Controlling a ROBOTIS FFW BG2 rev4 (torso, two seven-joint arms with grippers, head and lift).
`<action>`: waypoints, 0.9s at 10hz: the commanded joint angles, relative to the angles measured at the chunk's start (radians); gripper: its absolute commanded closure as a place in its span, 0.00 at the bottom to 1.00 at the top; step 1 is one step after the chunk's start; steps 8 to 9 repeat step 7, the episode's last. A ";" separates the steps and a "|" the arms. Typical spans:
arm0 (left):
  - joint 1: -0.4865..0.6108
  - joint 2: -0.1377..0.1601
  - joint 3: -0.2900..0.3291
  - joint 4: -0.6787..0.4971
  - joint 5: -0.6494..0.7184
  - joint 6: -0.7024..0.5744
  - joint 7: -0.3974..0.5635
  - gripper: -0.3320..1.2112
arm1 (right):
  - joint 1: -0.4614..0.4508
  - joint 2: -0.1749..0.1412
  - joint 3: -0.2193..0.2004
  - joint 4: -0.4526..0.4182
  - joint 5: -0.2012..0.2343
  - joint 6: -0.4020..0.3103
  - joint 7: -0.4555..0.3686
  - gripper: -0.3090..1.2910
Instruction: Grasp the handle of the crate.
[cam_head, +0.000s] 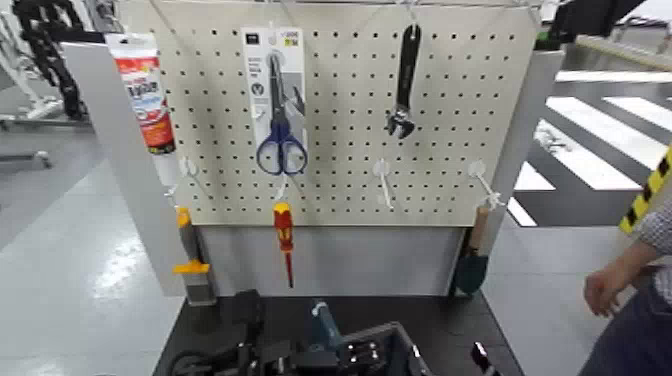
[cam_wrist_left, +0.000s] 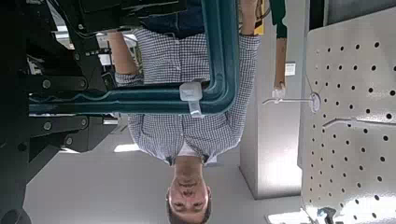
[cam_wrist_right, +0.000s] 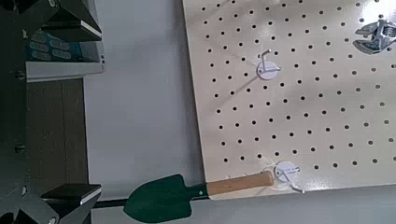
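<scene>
The teal-blue handle (cam_wrist_left: 131, 100) runs across the left wrist view and bends at one end, with a white tag on it. My left gripper (cam_wrist_left: 89, 101) has a dark finger on each side of the bar, closed against it. In the head view the left gripper (cam_head: 250, 335) is low at the bottom edge, beside a bit of the teal handle (cam_head: 322, 322) and the dark crate's rim (cam_head: 395, 340). Most of the crate is out of view. Only the tip of my right gripper (cam_head: 482, 358) shows at the bottom right.
A pegboard (cam_head: 350, 110) stands ahead with scissors (cam_head: 280, 100), a wrench (cam_head: 405, 80), a red-and-yellow screwdriver (cam_head: 285, 240), a tube (cam_head: 148, 100) and a green trowel (cam_wrist_right: 168, 198). A person's hand (cam_head: 605, 290) is at the right.
</scene>
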 joint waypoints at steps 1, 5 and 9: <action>-0.001 -0.001 0.001 0.003 0.001 0.002 0.000 0.99 | -0.003 0.000 0.001 0.000 0.000 0.004 0.000 0.29; -0.002 0.001 -0.002 0.008 0.001 0.002 -0.002 0.99 | -0.006 -0.001 0.000 0.001 0.009 0.005 0.000 0.29; -0.005 0.002 -0.007 0.009 0.000 0.004 -0.005 0.99 | -0.008 -0.004 0.000 -0.002 0.022 0.013 0.001 0.29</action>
